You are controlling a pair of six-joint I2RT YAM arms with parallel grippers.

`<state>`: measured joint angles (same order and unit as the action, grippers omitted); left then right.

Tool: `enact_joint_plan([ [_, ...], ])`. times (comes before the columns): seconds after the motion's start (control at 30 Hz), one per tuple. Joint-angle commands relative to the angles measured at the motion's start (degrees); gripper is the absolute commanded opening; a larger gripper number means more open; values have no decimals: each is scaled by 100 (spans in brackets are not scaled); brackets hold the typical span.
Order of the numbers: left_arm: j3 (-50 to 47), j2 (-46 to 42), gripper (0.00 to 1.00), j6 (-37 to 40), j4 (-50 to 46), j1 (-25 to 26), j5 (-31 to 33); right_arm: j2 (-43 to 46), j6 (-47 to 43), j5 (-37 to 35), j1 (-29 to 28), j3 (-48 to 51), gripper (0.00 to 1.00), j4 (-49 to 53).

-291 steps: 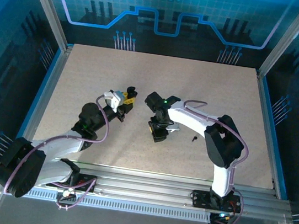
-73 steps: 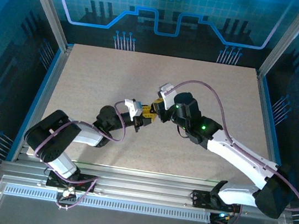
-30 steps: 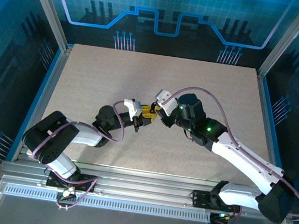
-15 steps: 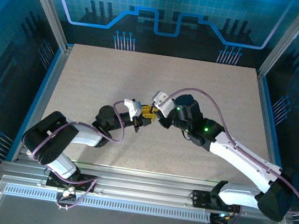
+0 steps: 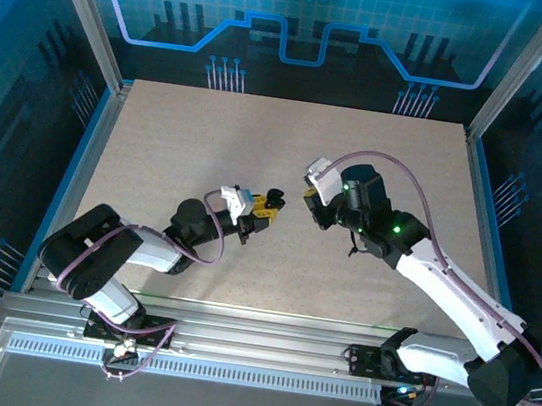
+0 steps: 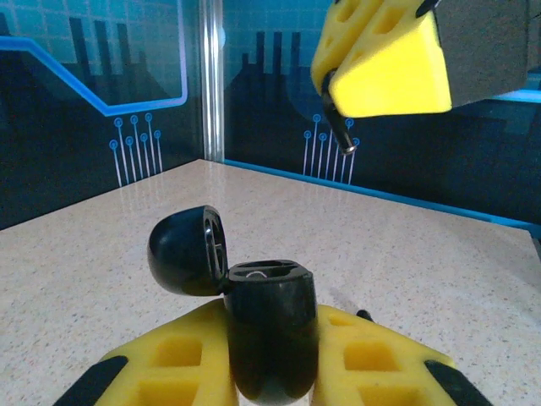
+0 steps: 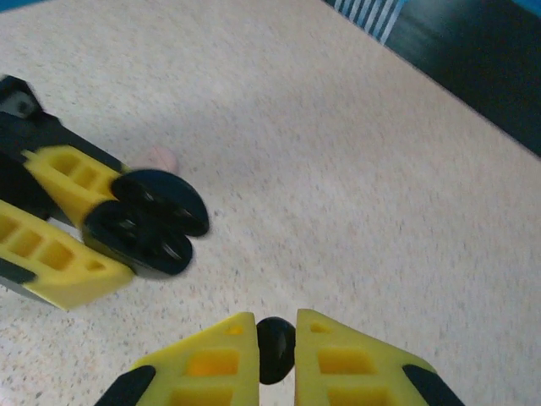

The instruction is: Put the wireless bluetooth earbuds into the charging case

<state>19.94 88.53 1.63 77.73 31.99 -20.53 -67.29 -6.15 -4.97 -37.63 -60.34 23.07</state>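
Left fingers [image 6: 186,359]: clenched on a black case [image 6: 270,330], its lid flipped open, middle of the top view, over the surface [image 5: 158,147].
Right fingers [image 7: 211,359]: just right of the case, apart from it, pinching a black earbud [image 7: 275,348].

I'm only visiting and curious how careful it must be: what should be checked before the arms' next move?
1. The lid of the black case open: ok.
2. Case gripped: ok, left jaws shut on it.
3. The black earbud gripped: ok, right jaws shut on it.
4. Earbud lined up over the case: not ok, the two are apart.
5. A free pocket inside the case: cannot tell.
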Motion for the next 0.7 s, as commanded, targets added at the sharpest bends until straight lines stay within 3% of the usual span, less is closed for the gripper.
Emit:
enact_joint_plan([
  [0.0,-106,-169,16,181,251,-10,129,13,487,139,329,-79,12,755],
  [0.17,-196,-238,16,241,251,-9,82,-317,1029,360,628,-46,12,1317],
  [0.37,-179,-266,16,233,251,-6,-134,-278,1634,859,733,195,12,855],
  [0.57,-114,-146,16,224,251,-1,-126,-671,1622,147,760,24,12,1294],
  [0.67,-160,-171,16,205,251,-4,-15,-1183,1689,174,845,-181,13,1844],
])
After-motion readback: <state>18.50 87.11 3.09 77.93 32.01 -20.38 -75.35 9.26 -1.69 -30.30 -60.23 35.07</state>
